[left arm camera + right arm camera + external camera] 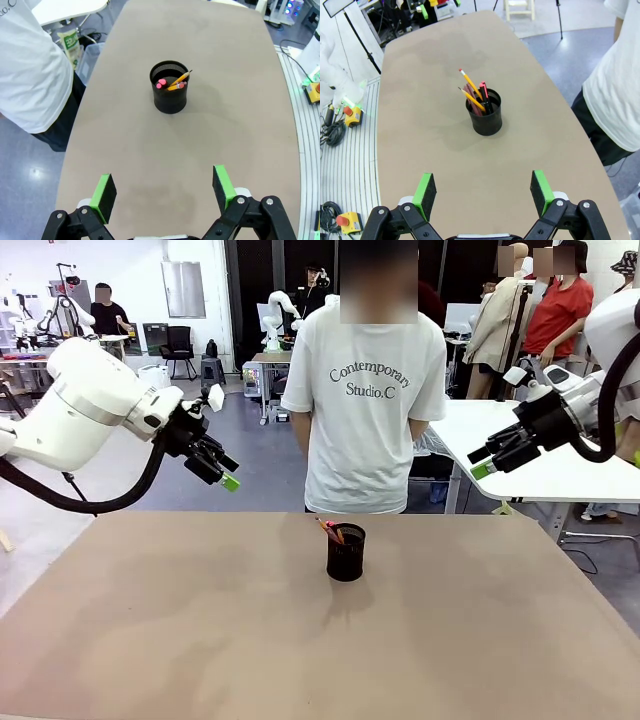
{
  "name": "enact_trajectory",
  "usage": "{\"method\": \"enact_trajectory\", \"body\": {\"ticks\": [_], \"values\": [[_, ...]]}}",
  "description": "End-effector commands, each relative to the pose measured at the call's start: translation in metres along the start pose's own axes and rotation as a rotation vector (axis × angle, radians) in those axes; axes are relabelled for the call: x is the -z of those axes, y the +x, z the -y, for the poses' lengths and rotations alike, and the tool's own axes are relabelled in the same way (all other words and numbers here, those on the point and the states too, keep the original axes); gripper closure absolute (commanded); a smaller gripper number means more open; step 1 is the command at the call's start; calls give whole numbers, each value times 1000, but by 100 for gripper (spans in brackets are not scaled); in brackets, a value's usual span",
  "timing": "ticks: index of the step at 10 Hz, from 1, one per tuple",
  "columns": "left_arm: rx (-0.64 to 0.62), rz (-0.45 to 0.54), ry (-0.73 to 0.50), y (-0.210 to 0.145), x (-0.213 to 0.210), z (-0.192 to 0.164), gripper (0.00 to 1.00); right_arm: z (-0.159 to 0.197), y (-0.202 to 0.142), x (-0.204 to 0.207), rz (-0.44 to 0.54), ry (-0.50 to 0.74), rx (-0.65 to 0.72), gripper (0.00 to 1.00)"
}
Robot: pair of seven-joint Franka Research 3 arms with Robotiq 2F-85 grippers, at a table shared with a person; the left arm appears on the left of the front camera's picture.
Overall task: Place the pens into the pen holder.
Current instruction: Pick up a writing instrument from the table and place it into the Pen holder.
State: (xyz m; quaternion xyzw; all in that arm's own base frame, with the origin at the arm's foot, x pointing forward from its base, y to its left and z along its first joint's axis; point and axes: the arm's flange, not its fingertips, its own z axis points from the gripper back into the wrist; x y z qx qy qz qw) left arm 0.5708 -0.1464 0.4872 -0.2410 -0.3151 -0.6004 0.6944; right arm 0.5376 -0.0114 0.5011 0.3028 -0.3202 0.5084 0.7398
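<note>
The pen holder [346, 552] stands upright on the brown table [200, 640], near the middle of its far half and just in front of the person in a white T-shirt [365, 390] who stands at the far edge. The pens [476, 94] are inside the holder and stick out above its rim, leaning to one side. In the right wrist view I can see a yellow pencil [469, 82] with a pink eraser end, a black pen with a red end [483, 95] and a dark reddish-brown one [468, 93] beside them. In the left wrist view, 2 pink-red ends and the yellow pencil show inside the mesh cup.

The left gripper [225, 475] hangs in the air above the left side of the table, well apart from the holder, with its fingers spread wide and nothing between them. The right gripper [487, 462] hangs above the right side, also far from the holder, wide open and empty. Both point inward and downward toward the middle of the table.
</note>
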Motion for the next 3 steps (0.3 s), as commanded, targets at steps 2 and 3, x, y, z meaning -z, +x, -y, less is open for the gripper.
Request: {"method": "enact_trajectory", "body": {"ticks": [2, 3], "values": [[0, -2, 2, 0, -1, -1, 0, -1, 2, -1, 1, -2, 5, 0], [0, -2, 2, 0, -1, -1, 0, -1, 2, -1, 1, -2, 5, 0]]}}
